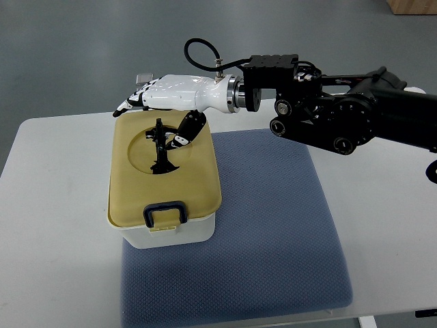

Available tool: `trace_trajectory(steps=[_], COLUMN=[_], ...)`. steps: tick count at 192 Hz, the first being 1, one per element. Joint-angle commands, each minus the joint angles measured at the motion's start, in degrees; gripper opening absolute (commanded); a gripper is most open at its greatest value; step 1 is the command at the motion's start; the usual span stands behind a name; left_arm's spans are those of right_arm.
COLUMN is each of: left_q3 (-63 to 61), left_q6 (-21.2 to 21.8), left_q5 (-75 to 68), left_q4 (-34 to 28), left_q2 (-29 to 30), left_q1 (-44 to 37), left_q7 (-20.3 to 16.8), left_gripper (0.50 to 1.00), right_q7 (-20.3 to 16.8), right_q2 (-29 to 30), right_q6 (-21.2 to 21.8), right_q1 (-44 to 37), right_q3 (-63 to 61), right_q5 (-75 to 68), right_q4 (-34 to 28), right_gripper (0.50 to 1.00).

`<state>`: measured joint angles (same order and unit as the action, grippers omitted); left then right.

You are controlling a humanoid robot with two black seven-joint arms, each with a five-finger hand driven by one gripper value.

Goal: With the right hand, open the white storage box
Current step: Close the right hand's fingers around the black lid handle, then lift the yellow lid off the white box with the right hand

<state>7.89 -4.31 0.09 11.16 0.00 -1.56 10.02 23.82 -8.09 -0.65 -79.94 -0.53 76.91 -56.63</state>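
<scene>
The white storage box stands on the left part of a mat, closed by a tan lid. A black handle stands upright in a round recess in the lid. A dark blue latch sits on the lid's near edge. My right hand is white and reaches in from the right over the lid's far edge. Its fingers stretch out to the left above the far rim. Its thumb points down into the recess, close beside the handle. The hand holds nothing.
A blue-grey mat covers the middle of the white table. The black right forearm spans the far right side above the table. The table's near edge runs along the bottom of the picture.
</scene>
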Motion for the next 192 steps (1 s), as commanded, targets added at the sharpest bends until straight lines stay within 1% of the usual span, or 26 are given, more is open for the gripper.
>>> trace_trajectory(steps=[1,3,4,5,6,7,8,9,10,11,12,13,14,15,16,17,18,19,20,24,32,60,95,122,180,192], left_q3=[-0.1,-0.1,-0.1,-0.1,-0.1,-0.1,-0.1,-0.1,-0.1,-0.1,-0.1,-0.1,-0.1,-0.1,-0.1,-0.1,-0.1,-0.1,-0.1,-0.1,-0.1,-0.2,-0.2,-0.2,-0.2,-0.2], left_q6=[0.0,0.0,0.0,0.0,0.0,0.0,0.0,0.0,0.0,0.0,0.0,0.0,0.0,0.0,0.0,0.0,0.0,0.0,0.0,0.0,0.0,0.0,0.0,0.0,0.0,0.0], left_q5=[0.0,0.0,0.0,0.0,0.0,0.0,0.0,0.0,0.0,0.0,0.0,0.0,0.0,0.0,0.0,0.0,0.0,0.0,0.0,0.0,0.0,0.0,0.0,0.0,0.0,0.0], left_q4=[0.0,0.0,0.0,0.0,0.0,0.0,0.0,0.0,0.0,0.0,0.0,0.0,0.0,0.0,0.0,0.0,0.0,0.0,0.0,0.0,0.0,0.0,0.0,-0.2,0.0,0.1], left_q2=[0.0,0.0,0.0,0.0,0.0,0.0,0.0,0.0,0.0,0.0,0.0,0.0,0.0,0.0,0.0,0.0,0.0,0.0,0.0,0.0,0.0,0.0,0.0,0.0,0.0,0.0], left_q1=[0.0,0.0,0.0,0.0,0.0,0.0,0.1,0.1,0.0,0.0,0.0,0.0,0.0,0.0,0.0,0.0,0.0,0.0,0.0,0.0,0.0,0.0,0.1,0.1,0.0,0.0], left_q7=[0.0,0.1,0.0,0.0,0.0,0.0,0.0,0.0,0.0,0.0,0.0,0.0,0.0,0.0,0.0,0.0,0.0,0.0,0.0,0.0,0.0,0.0,0.1,0.1,0.1,0.1], left_gripper=[1.0,1.0,1.0,1.0,1.0,1.0,1.0,1.0,1.0,1.0,1.0,1.0,1.0,1.0,1.0,1.0,1.0,1.0,1.0,1.0,1.0,1.0,1.0,1.0,1.0,1.0], right_q7=[0.0,0.0,0.0,0.0,0.0,0.0,0.0,0.0,0.0,0.0,0.0,0.0,0.0,0.0,0.0,0.0,0.0,0.0,0.0,0.0,0.0,0.0,0.0,0.2,0.9,1.7], right_q2=[0.5,0.5,0.5,0.5,0.5,0.5,0.5,0.5,0.5,0.5,0.5,0.5,0.5,0.5,0.5,0.5,0.5,0.5,0.5,0.5,0.5,0.4,-1.3,-7.5,-22.2,-25.4], right_q6=[-0.8,-0.8,-0.9,-0.9,-0.9,-0.9,-1.0,-1.0,-1.0,-1.0,-1.1,-1.1,-1.1,-1.1,-1.2,-1.2,-1.2,-1.2,-1.2,-1.2,-1.3,-4.0,-4.0,-3.9,-3.6,-3.7], right_q1=[0.8,0.8,1.0,1.0,1.1,1.1,1.2,1.2,1.2,1.2,1.3,1.3,1.3,1.3,1.3,1.3,1.3,1.3,1.3,1.3,1.3,1.3,0.2,-2.1,-2.2,-1.9], right_q3=[0.1,0.1,0.1,0.1,0.1,0.1,0.1,0.1,0.1,0.1,0.1,0.1,0.1,0.1,0.1,0.1,0.1,0.1,0.1,0.0,-0.1,-0.2,-0.8,-1.3,-1.2,-1.2], right_q5=[0.0,0.0,0.0,0.0,0.0,0.0,0.0,0.0,0.0,0.0,0.0,0.0,0.0,0.0,0.0,0.0,0.0,0.0,0.0,0.0,-0.1,-0.8,-1.3,-2.4,-2.5,-2.5], right_q4=[0.4,0.4,0.4,0.4,0.5,0.5,0.5,0.5,0.5,0.5,0.5,0.5,0.5,0.5,0.4,0.4,0.4,0.4,0.4,0.4,0.4,-0.1,-1.9,-5.5,-12.8,-13.5], right_gripper=[0.715,0.703,0.685,0.684,0.666,0.666,0.644,0.643,0.621,0.621,0.599,0.599,0.576,0.576,0.556,0.556,0.537,0.537,0.523,0.5,0.5,0.5,0.5,0.5,0.5,0.5])
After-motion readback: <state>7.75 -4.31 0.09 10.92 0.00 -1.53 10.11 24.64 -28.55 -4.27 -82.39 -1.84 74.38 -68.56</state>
